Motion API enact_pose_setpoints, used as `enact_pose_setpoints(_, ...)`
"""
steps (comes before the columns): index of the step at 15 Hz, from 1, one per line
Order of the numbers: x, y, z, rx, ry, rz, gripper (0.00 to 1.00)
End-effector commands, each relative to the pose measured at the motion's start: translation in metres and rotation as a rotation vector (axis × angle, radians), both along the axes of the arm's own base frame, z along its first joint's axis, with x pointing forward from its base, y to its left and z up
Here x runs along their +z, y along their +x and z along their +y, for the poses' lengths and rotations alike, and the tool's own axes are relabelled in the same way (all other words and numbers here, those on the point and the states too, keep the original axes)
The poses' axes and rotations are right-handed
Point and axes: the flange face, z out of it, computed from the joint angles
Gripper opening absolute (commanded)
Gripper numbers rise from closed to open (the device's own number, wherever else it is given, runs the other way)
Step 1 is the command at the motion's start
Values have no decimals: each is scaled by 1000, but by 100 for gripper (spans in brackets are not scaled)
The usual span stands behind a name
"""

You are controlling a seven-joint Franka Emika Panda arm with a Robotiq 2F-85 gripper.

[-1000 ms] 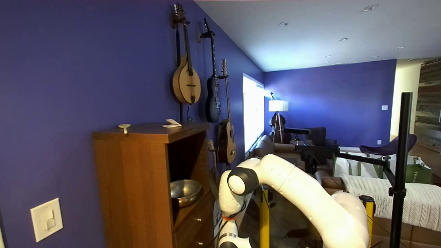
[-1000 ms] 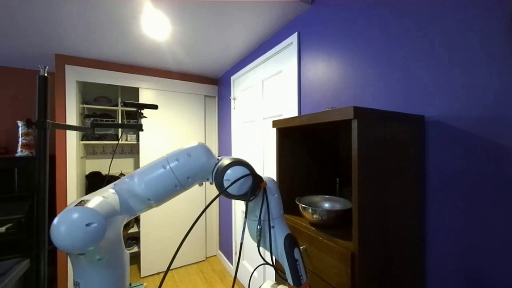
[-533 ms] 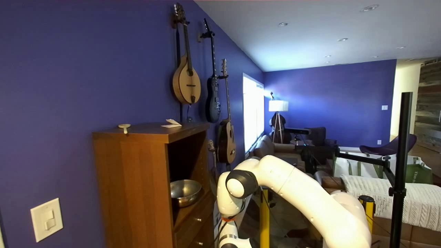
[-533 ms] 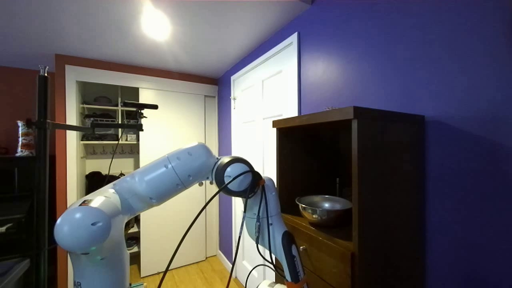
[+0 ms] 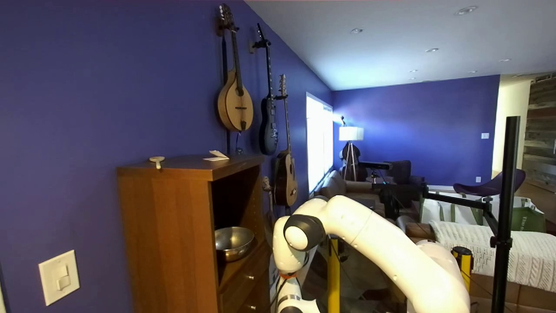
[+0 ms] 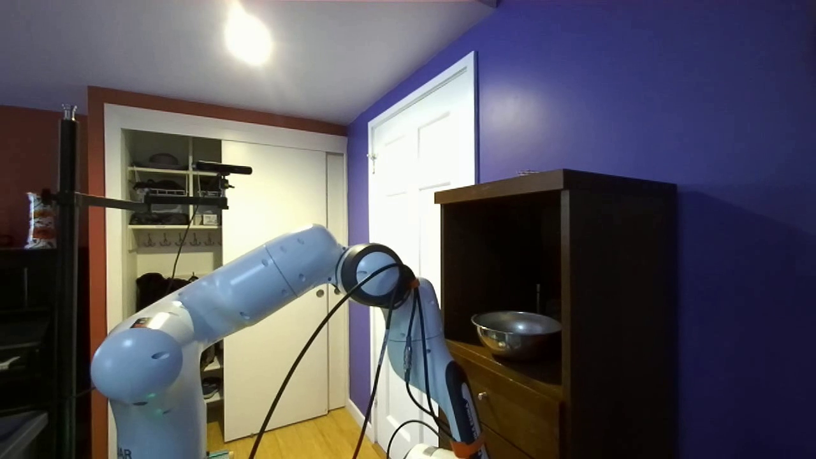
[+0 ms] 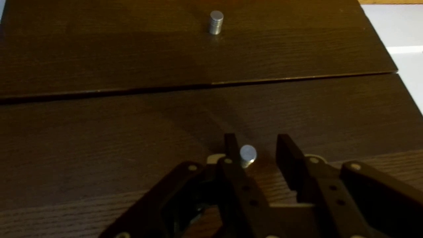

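In the wrist view, the two fingers of the black gripper (image 7: 257,148) stand apart, and a small round silver metal knob (image 7: 248,154) is in the space between them. The knob is nearer to the finger at the left of this view; whether it touches this finger, I cannot tell. Toward the other finger there is a visible gap, so the fingers do not squeeze the knob. It sits on a dark brown wooden drawer front (image 7: 99,138). Across a thin dark seam (image 7: 165,89), a second brown wooden drawer front (image 7: 115,56) carries a ribbed silver cylindrical knob (image 7: 216,23).

In both exterior views, the white robot arm (image 5: 360,221) bends downward beside a tall brown wooden cabinet (image 5: 169,234), and a round shiny metal bowl (image 6: 513,341) stands in the cabinet's open compartment (image 6: 497,255). On the cabinet's top there are a folded white paper (image 5: 218,154) and a small pale object (image 5: 157,160). Stringed instruments (image 5: 236,106) hang on the blue-violet wall (image 5: 108,87).
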Motion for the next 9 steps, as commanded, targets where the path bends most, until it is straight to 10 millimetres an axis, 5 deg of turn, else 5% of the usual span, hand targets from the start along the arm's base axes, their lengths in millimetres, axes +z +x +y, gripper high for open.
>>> enact_pose_setpoints(1, 18, 1, -1, 15, -17, -46, 36)
enact_pose_setpoints(3, 20, 1, -3, 13, -19, -48, 32)
enact_pose_setpoints(4, 20, 1, -4, 12, -22, -46, 26)
enact_pose_setpoints(5, 20, 0, -4, 13, -24, -45, 10)
enact_pose_setpoints(7, 20, 0, -5, 12, -27, -39, 1)
enact_pose_setpoints(9, 18, -1, -3, 9, -28, -25, 2)
